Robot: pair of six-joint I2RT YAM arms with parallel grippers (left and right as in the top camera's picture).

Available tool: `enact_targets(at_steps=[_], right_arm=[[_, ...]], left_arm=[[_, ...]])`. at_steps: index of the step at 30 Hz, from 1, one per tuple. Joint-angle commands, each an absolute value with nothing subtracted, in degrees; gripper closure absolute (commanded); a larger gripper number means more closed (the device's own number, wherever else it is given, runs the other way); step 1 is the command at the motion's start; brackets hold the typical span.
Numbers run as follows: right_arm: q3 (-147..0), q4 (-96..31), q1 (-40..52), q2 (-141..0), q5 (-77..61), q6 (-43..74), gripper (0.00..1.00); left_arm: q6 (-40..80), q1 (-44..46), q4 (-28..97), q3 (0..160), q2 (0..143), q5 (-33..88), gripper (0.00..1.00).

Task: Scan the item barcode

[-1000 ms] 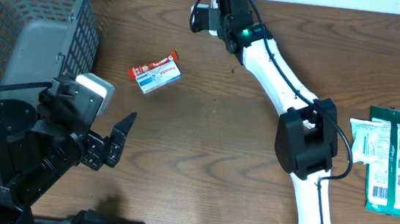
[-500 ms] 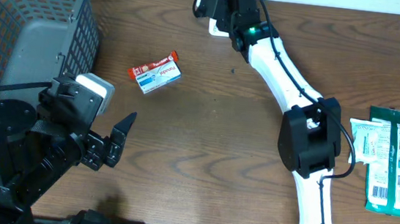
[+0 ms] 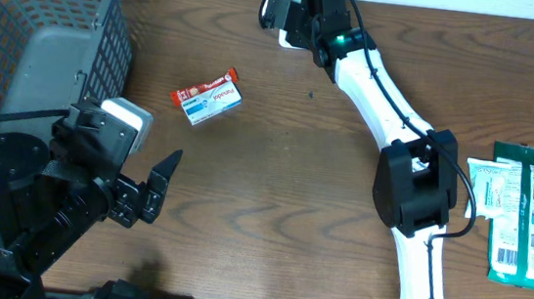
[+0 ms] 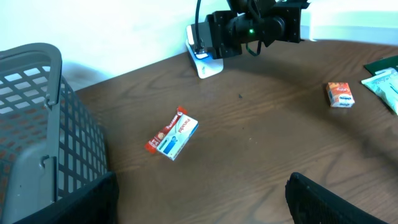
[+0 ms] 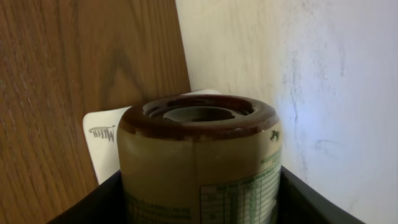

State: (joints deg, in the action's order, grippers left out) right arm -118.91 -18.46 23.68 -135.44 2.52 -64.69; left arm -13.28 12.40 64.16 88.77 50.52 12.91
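Note:
A tan jar (image 5: 199, 162) with a dark brown base and a green printed label fills the right wrist view. My right gripper (image 5: 199, 205) is shut on it, one black finger on each side. Just beyond the jar lies a white scanner (image 5: 106, 146) against the wall. In the overhead view the right gripper (image 3: 285, 14) is at the table's far edge, over the scanner (image 3: 287, 40). My left gripper (image 3: 144, 197) hangs open over the near left of the table with nothing between its fingers (image 4: 323, 202).
A grey wire basket (image 3: 22, 38) stands at the left. A small white and blue box (image 3: 208, 98) and a red packet lie on the wood left of centre. Green and white packets (image 3: 526, 214) lie at the right edge, and a small orange packet (image 4: 339, 94) lies near them.
My right gripper has shifted a little right and toward the far edge with the jar. The left arm has not moved.

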Motion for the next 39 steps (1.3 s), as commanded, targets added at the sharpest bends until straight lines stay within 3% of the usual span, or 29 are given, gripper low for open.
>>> enact_targets(at_steps=[1, 3, 7, 17, 26, 34, 35, 36, 37, 38, 39], right_arm=[[-119.5, -18.7, 23.2, -135.2, 2.0, -66.9, 0.99], [-119.6, -19.5, 23.3, -135.0, 6.0, -62.3, 0.99], [-119.6, -23.2, 23.5, -131.9, 15.6, -40.3, 0.99], [-119.6, -47.2, 23.9, -123.2, 10.0, -12.3, 0.99], [-118.7, -63.2, 23.0, -115.3, 10.0, -4.1, 0.99], [-91.1, -47.9, 19.0, -100.9, 10.0, -1.4, 0.99], [-88.1, -45.2, 18.5, -100.9, 9.9, 2.4, 0.92], [-86.3, -43.2, 18.2, -101.1, 9.5, 4.5, 0.68], [-84.8, -41.1, 18.0, -101.3, 8.2, 5.8, 0.5], [-83.7, -39.2, 17.8, -101.7, 6.5, 6.8, 0.49], [-82.9, -37.2, 17.6, -102.3, 4.8, 8.1, 0.42]], left_arm=[[-13.0, 12.3, 64.2, 89.1, 50.6, 12.4, 0.14], [-13.0, 12.3, 64.2, 89.1, 50.6, 12.4, 0.14], [-13.0, 12.3, 64.2, 89.1, 50.6, 12.4, 0.14], [-13.0, 12.3, 64.2, 89.1, 50.6, 12.4, 0.14], [-13.0, 12.3, 64.2, 89.1, 50.6, 12.4, 0.14], [-13.0, 12.3, 64.2, 89.1, 50.6, 12.4, 0.14], [-13.0, 12.3, 64.2, 89.1, 50.6, 12.4, 0.14], [-13.0, 12.3, 64.2, 89.1, 50.6, 12.4, 0.14], [-13.0, 12.3, 64.2, 89.1, 50.6, 12.4, 0.14], [-13.0, 12.3, 64.2, 89.1, 50.6, 12.4, 0.14], [-13.0, 12.3, 64.2, 89.1, 50.6, 12.4, 0.14]])
